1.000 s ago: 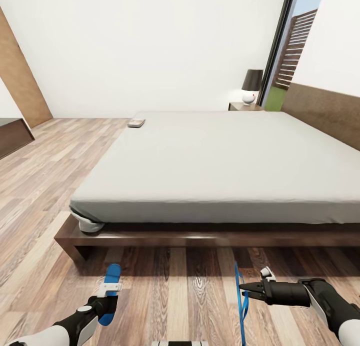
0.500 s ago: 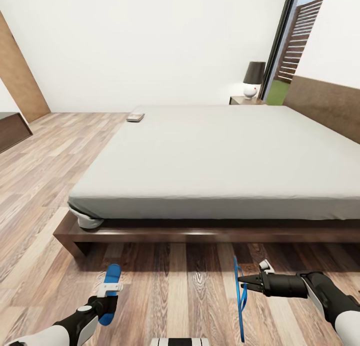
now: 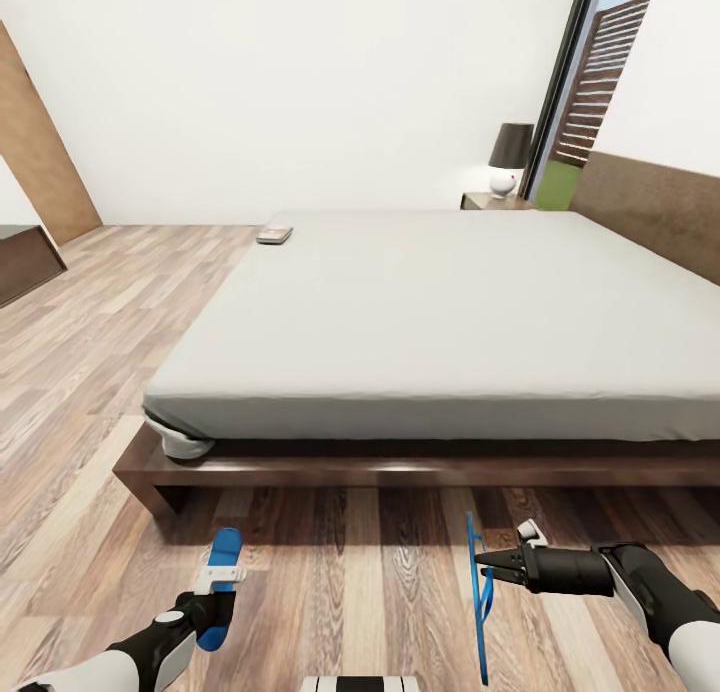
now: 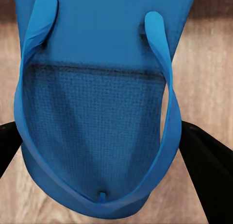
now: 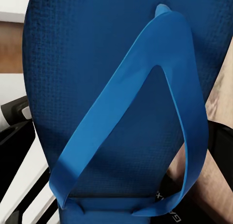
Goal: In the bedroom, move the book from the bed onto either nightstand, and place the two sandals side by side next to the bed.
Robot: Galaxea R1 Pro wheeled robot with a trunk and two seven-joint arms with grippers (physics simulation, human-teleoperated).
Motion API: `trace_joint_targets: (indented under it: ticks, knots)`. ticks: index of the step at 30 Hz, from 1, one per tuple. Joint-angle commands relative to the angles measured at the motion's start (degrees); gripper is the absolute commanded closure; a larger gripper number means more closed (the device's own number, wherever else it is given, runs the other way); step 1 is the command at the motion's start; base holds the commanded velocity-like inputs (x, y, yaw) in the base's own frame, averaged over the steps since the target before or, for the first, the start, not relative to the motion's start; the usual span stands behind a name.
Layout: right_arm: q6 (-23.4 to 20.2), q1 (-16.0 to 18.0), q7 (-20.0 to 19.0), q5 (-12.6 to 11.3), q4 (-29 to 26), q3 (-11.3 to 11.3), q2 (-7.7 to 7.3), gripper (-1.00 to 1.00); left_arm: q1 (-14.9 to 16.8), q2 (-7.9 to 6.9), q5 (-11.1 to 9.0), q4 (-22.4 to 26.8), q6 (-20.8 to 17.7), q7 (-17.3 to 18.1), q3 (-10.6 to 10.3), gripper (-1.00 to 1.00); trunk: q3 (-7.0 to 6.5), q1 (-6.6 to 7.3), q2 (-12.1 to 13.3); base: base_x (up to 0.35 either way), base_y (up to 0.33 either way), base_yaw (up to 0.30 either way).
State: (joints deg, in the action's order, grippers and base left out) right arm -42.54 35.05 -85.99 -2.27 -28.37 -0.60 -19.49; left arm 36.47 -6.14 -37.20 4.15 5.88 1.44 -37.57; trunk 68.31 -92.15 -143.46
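Presently, no readable brand or label shows on either sandal; a few pale characters on the dark gripper body in the right wrist view are too cut off to read. The left gripper (image 3: 218, 584) has its jaws closed on the left-hand sandal (image 3: 222, 584), which stands nearly upright above the plank floor (image 3: 350, 572); in the left wrist view this sandal (image 4: 97, 112) sits between the 2 dark fingers (image 4: 206, 170), straps facing the camera. The right gripper (image 3: 488, 570) has its jaws clamped on the second sandal (image 3: 474, 597), seen edge-on and hanging vertically. Both sandals are near the foot of the bed (image 3: 440, 312). The book (image 3: 273, 235) lies flat at the mattress's far left corner, well apart from both grippers. The nightstand (image 3: 495, 201) stands beyond the bed, carrying a lamp (image 3: 509, 158)
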Motion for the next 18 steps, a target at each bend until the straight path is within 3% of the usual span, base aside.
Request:
trace_joint_targets:
  ticks: [1, 18]
  knots:
    - [-0.6, 0.0, -0.1, -0.1, 0.0, 0.0, -0.01, 1.00, 0.0, -0.01, -0.5, 0.0, 0.2, 0.1, -0.5, 1.00, 0.04, 0.01, 0.0, 0.006, 0.093, 0.000]
    - [-0.7, 0.0, -0.9, -0.2, 1.3, -0.1, -0.32, 1.00, 0.0, -0.01, -0.5, 0.0, 0.4, 0.1, -0.7, 1.00, 0.04, 0.01, 0.0, 0.001, 0.111, 0.000]
